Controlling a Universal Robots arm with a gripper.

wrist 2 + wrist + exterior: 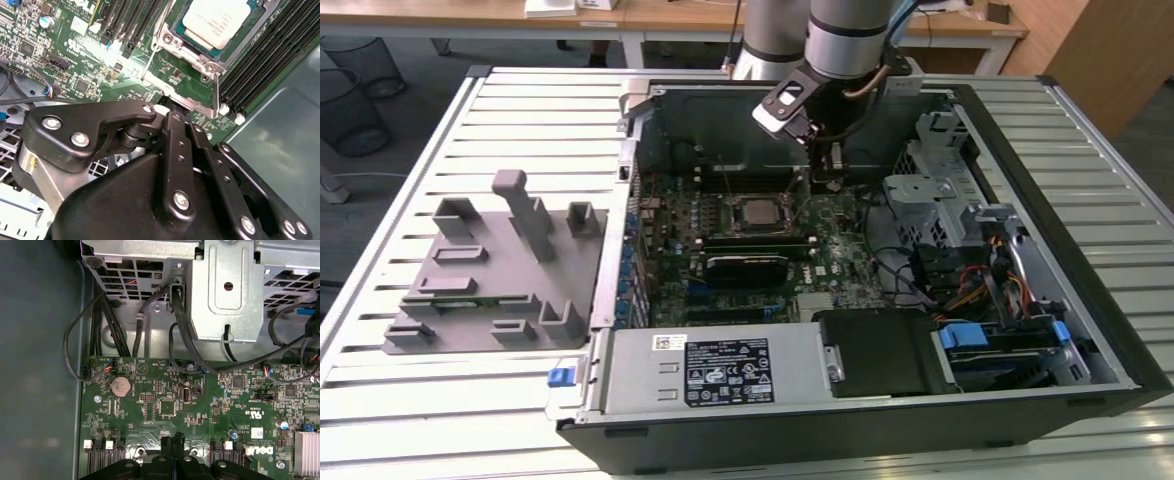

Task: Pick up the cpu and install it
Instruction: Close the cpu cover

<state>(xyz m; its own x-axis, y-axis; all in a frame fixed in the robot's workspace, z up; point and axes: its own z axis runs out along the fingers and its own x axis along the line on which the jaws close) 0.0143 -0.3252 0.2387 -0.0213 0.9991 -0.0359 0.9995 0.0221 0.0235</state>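
The cpu (pixel 757 212) lies flat in the socket frame (pixel 757 226) on the green motherboard (pixel 834 265) inside the open computer case. Its pale silvery top also shows in the second wrist view as the cpu (pixel 220 20), ringed by the metal socket frame (pixel 172 42). My gripper (pixel 825 182) hangs just above the board, a little toward the exterior view's right of the socket and apart from the chip. Its black fingers (pixel 167 446) are pressed together with nothing between them, as the gripper (pixel 167 115) also shows over the board's edge.
Black cables (pixel 185 340) and a metal drive cage (pixel 927 200) crowd the case on the exterior view's right. A power supply (pixel 707 370) fills the near side. Memory slots (pixel 265 60) flank the socket. A grey holder fixture (pixel 494 270) sits on the slatted table outside the case.
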